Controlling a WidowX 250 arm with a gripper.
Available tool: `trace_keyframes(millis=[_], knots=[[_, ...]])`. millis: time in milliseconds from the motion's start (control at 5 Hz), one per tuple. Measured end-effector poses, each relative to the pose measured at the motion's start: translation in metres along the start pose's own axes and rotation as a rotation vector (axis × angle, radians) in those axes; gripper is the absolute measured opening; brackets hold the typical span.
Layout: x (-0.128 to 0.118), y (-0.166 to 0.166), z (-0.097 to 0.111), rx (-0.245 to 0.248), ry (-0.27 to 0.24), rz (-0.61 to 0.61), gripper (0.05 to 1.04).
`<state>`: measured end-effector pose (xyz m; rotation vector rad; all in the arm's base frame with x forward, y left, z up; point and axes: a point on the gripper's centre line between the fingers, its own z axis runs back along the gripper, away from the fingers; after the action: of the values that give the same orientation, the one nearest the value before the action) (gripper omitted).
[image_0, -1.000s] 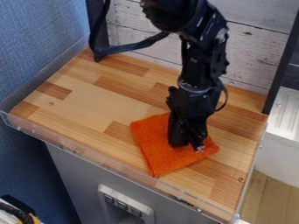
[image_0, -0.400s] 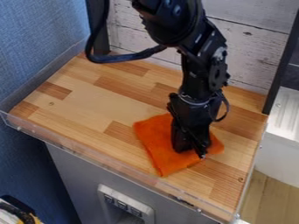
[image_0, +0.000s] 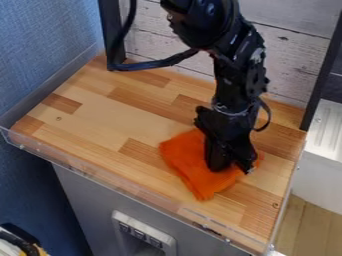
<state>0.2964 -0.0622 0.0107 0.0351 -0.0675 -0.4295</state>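
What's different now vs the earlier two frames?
Hand and orange cloth both shifted right in the view, across the wooden worktop. The cloth, flatter at first, now looks more rumpled, its near end narrower. The hand was down at the cloth throughout; no new hold or release can be made out. Worktop and the clear front guard unchanged.

An orange cloth (image_0: 190, 161) on the wooden table (image_0: 100, 120)

We see it spread mostly flat but rumpled, toward the table's front right, partly beneath the pincer (image_0: 235, 169).
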Motion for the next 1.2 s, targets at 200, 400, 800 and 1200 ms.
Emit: trace_keyframes(millis=[200,400,800,1200], knots=[[0.005,0.002,-0.001,-0.027,-0.009,0.110,0.083],[0.000,0.004,0.000,-0.055,0.021,0.210,0.235],[-0.002,0.025,0.023,-0.088,0.081,0.356,0.786],[-0.004,0.055,0.053,-0.065,0.083,0.424,1.001]])
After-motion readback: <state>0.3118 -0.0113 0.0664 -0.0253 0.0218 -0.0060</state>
